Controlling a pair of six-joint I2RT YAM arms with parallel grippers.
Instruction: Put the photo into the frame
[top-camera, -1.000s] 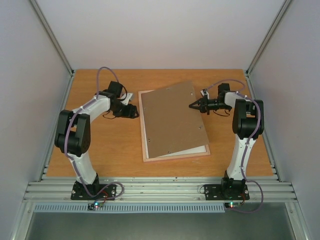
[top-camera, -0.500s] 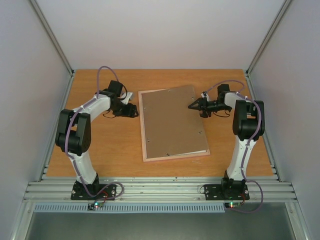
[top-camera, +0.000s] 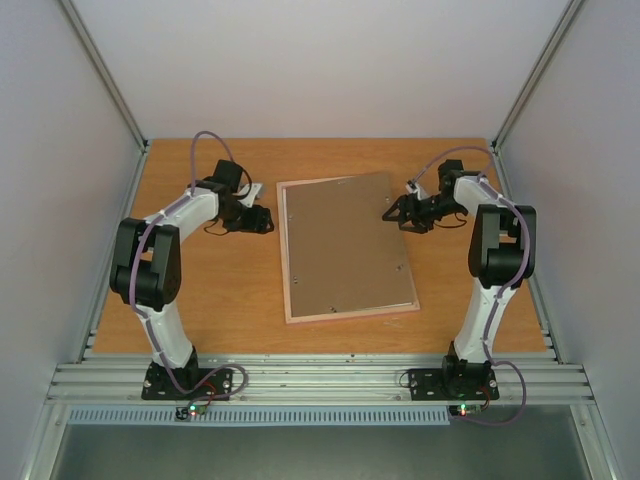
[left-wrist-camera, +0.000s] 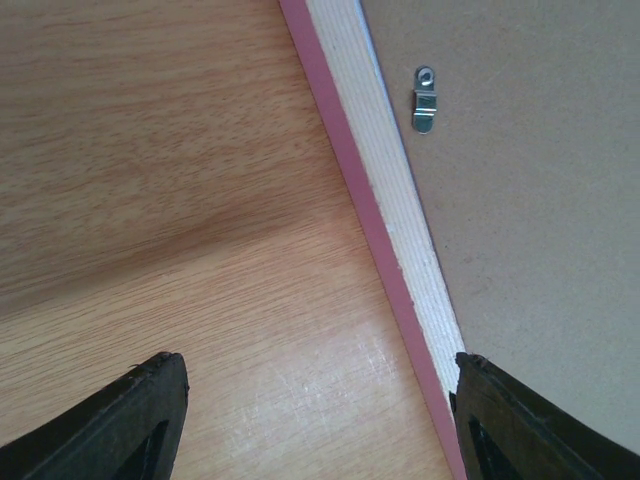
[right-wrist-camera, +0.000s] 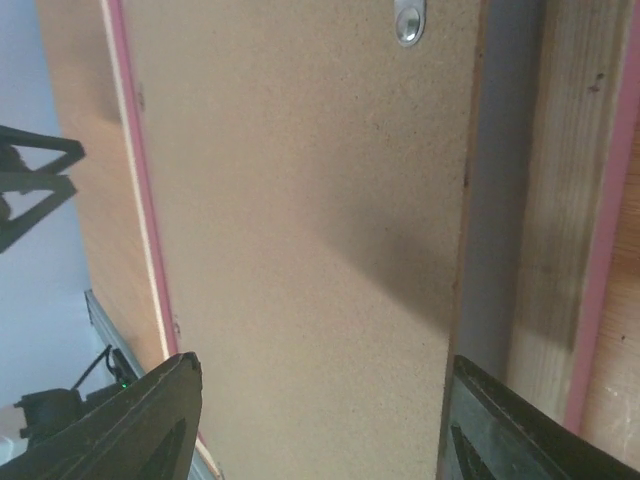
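Lying back-up in the middle of the light wooden table (top-camera: 230, 290): a large rectangular frame (top-camera: 353, 312) with a narrow pink rim and paler wood on its back. Over its opening, askew and not yet seated: a plain brown backing board (top-camera: 345, 245). Cannot see the photo in any view; cannot tell whether under the board.

From above only: most of the outline of the frame, slightly skewed to the table's edges, with the left gripper (top-camera: 265, 221) just beside its left side near the far corner and the right gripper (top-camera: 392, 212) at its right side, also toward the far end. From the left wrist only: a small silver metal clip (left-wrist-camera: 424, 98) fixed on the board close to the pale wood strip, and bare table beside the pink rim. From the right wrist only: a dark grey gap (right-wrist-camera: 495, 200) between the board's edge and the frame's wood, a rounded silver tab (right-wrist-camera: 408, 20) at the top of the board, and the other arm's black fingers far off beyond the opposite rim.

Left fingers (left-wrist-camera: 140, 420) spread wide, released, straddling the frame's left rim from above, gripping nothing; cannot tell whether touching. Right fingers (right-wrist-camera: 130, 425) likewise spread wide, released, holding nothing, hanging over the board's edge and the gap.
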